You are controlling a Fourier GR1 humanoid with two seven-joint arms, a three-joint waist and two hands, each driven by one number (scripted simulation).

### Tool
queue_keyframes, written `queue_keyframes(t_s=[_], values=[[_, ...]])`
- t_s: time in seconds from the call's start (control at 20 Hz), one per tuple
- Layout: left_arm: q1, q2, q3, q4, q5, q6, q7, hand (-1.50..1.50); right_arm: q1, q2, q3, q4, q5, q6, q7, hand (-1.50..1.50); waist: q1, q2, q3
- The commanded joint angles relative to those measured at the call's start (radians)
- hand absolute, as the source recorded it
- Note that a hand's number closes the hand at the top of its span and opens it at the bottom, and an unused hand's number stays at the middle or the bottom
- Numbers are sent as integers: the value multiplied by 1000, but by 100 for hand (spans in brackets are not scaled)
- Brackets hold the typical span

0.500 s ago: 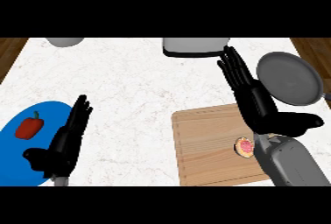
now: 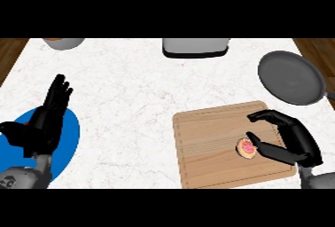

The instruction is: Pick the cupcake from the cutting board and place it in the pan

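- Head view: one small round cupcake with pink frosting point(image 2: 247, 147) sits on the right half of the one light wooden cutting board point(image 2: 209, 150), near right on the white marbled surface point(image 2: 131, 88).
- The black right hand point(image 2: 288, 139) is half curled just right of the cupcake, thumb tip at its far-right edge, fingers arched over the far side; not yet pinching it, as far as I can tell.
- The cupcake is likely light, soft and easily crushed; best taken low at the sides of its base, not on the frosting.
- One round dark grey pan point(image 2: 291, 77) lies far right, beyond the board.
- The black left hand point(image 2: 46, 119) rests spread, fingers up, over one blue plate point(image 2: 68, 133) near left.
- Two grey things stand at the far edge.
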Motion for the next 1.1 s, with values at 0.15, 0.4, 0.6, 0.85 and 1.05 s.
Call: queue_keyframes(t_s=[0.15,0.4,0.6,0.85,1.05], values=[[-35,-3,39,74,-2,5,-11,0,277,-164,-192,-37,126,-163,-294,-150,-44,-10,-2],[-57,31,65,81,14,-61,3,0,468,-352,-303,-193,100,-59,-244,-150,-2,-9,-3],[-106,2,45,115,5,-56,29,0,504,-505,-316,-327,187,-32,-71,-150,-4,-7,-5],[-61,-2,60,91,0,-91,-3,0,501,-576,-435,-522,103,45,209,-150,23,-6,-4],[-107,-37,50,128,-28,-76,3,0,413,-623,-450,-660,137,51,391,-150,26,-5,-3]])
